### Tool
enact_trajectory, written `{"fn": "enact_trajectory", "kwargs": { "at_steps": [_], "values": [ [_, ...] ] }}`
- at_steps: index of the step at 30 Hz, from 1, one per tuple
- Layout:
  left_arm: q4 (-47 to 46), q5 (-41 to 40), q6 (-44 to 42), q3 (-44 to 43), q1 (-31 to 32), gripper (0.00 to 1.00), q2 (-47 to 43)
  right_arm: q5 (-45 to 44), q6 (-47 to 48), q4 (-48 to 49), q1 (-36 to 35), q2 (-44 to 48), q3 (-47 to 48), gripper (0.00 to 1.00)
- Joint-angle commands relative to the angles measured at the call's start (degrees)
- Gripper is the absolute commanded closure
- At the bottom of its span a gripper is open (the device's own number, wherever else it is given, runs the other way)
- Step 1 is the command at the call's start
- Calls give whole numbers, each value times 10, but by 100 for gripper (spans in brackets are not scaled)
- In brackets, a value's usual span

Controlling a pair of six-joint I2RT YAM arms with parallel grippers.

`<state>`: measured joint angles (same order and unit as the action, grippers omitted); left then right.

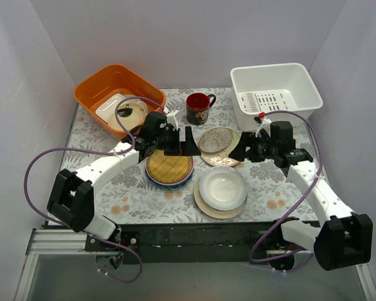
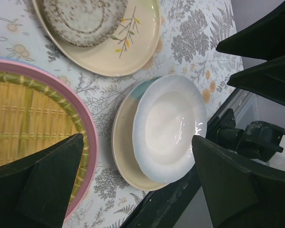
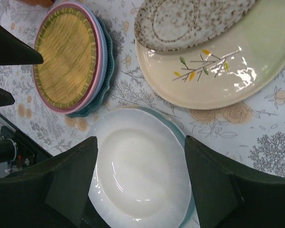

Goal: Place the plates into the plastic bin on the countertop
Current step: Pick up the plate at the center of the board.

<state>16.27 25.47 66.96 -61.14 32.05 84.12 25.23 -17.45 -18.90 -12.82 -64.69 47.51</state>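
Three plate stacks lie on the fern-print countertop (image 1: 131,194). A yellow woven plate (image 1: 169,167) tops a pink, blue and teal stack. A white plate (image 1: 222,188) lies on a cream and a teal plate. A grey speckled plate (image 1: 217,139) lies on a cream plate (image 3: 218,76). The white plastic bin (image 1: 301,78) stands at the back right with no plate in it. My left gripper (image 1: 185,143) is open and empty above the gap between the yellow and speckled plates. My right gripper (image 1: 241,150) is open and empty, just right of the speckled plate. Its wrist view looks down on the white plate (image 3: 140,175).
An orange tub (image 1: 91,88) holding white dishes (image 1: 119,110) stands at the back left. A dark red-rimmed mug (image 1: 199,108) stands between the tub and the bin. A black rail (image 1: 194,235) runs along the near table edge. Grey walls enclose three sides.
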Motion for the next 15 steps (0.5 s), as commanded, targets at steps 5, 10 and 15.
{"fn": "enact_trajectory", "kwargs": {
  "at_steps": [5,10,15],
  "values": [
    [-5,63,12,6,26,2,32,-53,-16,-61,1,55,-56,26],
    [-5,69,16,14,43,2,41,-85,-22,-104,2,82,-76,29],
    [-5,65,17,22,52,2,45,-89,-41,-120,3,112,-101,31]
  ]
}}
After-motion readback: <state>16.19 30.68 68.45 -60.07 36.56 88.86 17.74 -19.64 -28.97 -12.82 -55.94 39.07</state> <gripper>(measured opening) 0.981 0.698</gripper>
